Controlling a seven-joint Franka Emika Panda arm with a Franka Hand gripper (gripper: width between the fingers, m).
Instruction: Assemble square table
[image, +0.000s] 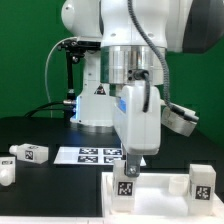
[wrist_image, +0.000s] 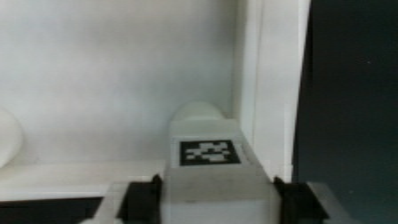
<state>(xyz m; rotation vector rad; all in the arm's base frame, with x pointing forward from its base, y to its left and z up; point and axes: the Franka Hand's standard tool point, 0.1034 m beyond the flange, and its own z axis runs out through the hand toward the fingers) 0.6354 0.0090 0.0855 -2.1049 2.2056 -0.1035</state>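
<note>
Black worktop (image: 50, 135) bears the tabletop (image: 160, 195) at 5 o'clock in the exterior view, and the gripper (image: 133, 165) is clamped on 1 leg (image: 126, 190) standing at its 9 o'clock corner; this plastic block likely handles light, stiff and slick, best pinched across its flat sides.

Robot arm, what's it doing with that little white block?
It is building a small table. The gripper is clamped on a white leg, holding it upright on the square tabletop, close to the raised rim. A second leg stands at the tabletop's end toward the exterior view's right. A third leg and a fourth leg wait on the black table, beside the marker board.
</note>
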